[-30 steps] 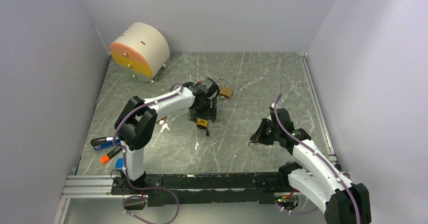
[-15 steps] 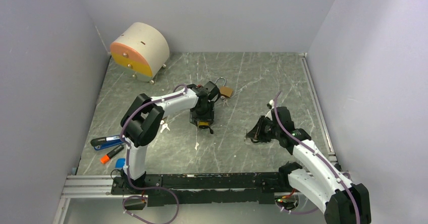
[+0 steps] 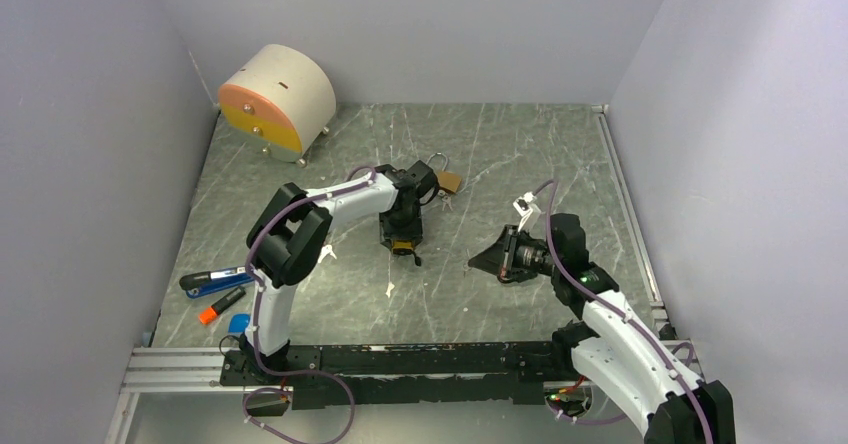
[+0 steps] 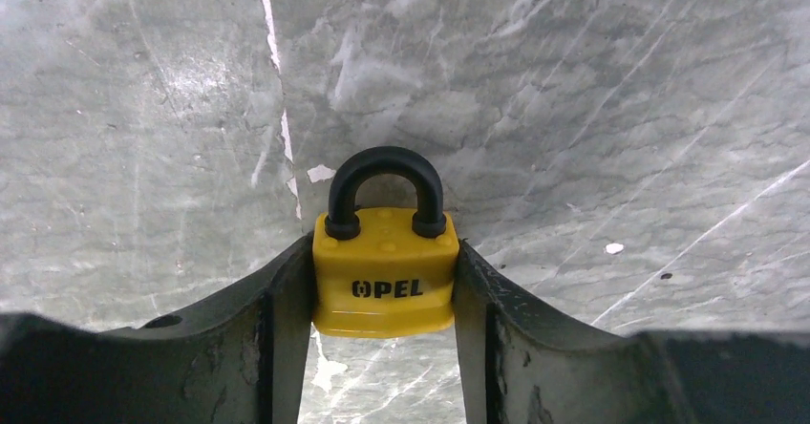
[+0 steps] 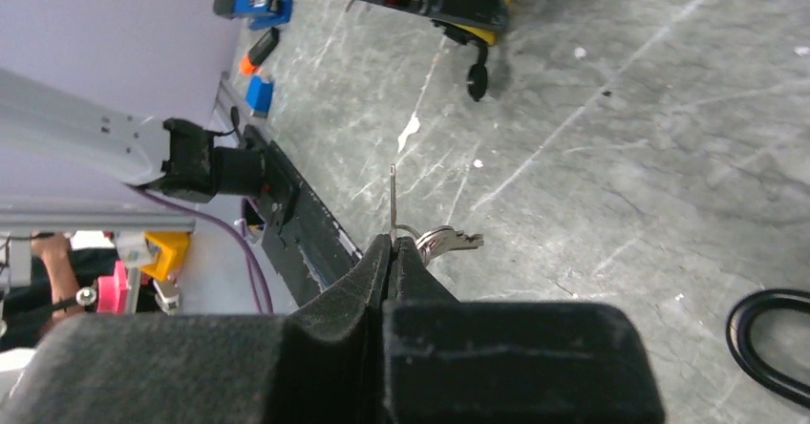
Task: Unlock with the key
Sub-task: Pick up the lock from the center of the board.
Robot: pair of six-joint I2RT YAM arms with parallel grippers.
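Two grips set: L gripper [image 4: 384, 252] clamps yellow padlock [image 4: 384, 286] by its sides. R gripper [image 5: 390, 252] pinched shut on key [image 5: 393, 195], blade sticking out ahead. I'd lift padlock, face keyhole to R, align slow.

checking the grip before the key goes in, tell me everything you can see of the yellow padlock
The yellow padlock has a glossy, plastic-looking body printed OPEL in black and a black shackle, which is closed. It seems to lie on the grey table, shackle pointing away from the left tool, whose fingers touch both its sides.
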